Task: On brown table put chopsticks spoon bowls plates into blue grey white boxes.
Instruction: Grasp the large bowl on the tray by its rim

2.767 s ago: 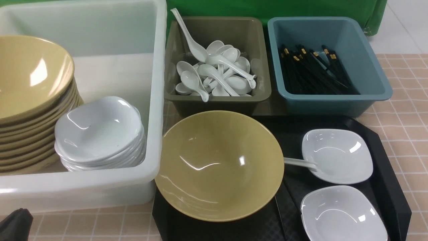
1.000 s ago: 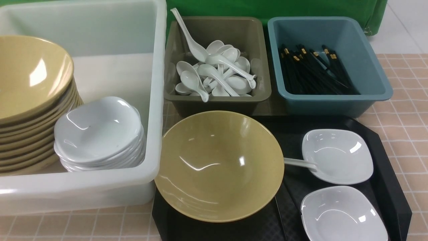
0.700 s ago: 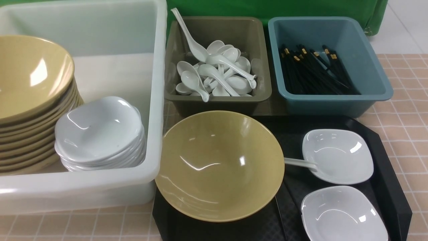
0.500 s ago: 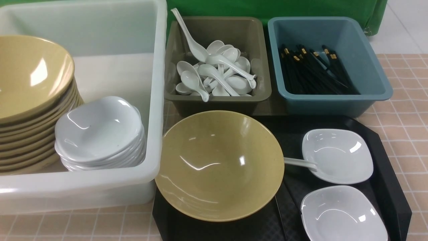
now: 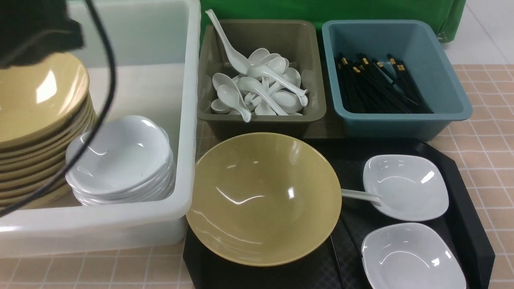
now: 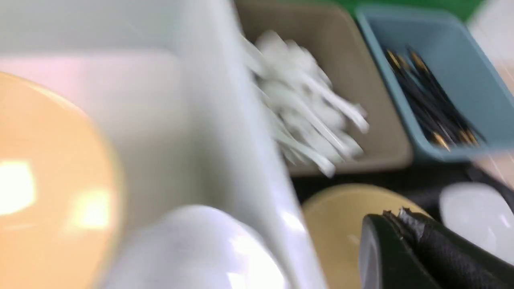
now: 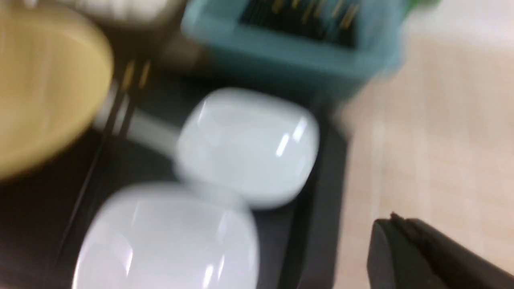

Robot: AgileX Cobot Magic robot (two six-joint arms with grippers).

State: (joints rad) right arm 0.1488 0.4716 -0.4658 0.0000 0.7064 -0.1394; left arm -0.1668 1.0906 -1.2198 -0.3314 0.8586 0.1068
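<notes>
**Bowls (image 5: pixel 40 92) and plates (image 5: pixel 120 156): mostly packed, one tray to go**

They sit stacked in the white tub (image 5: pixel 186 100). Spoons (image 5: pixel 261 86) fill the grey bin (image 5: pixel 257 128). Chopsticks (image 5: pixel 373 88) lie in the blue bin (image 5: pixel 401 124).

I think these are left to do. On the black tray (image 5: pixel 466 208) sit a loose bowl (image 5: pixel 261 200), a far plate (image 5: pixel 405 186), a near plate (image 5: pixel 411 257) and one spoon (image 5: pixel 359 195). The loose bowl hides part of its handle.

The left hand (image 6: pixel 395 224) is shut and empty, up by the tub. The right hand (image 7: pixel 397 233) is shut and empty, over the worktop (image 5: pixel 490 120) beside the tray.

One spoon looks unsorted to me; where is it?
Front view, right of centre: the spoon lies on the black tray, between the tan bowl and the farther white plate.
</notes>
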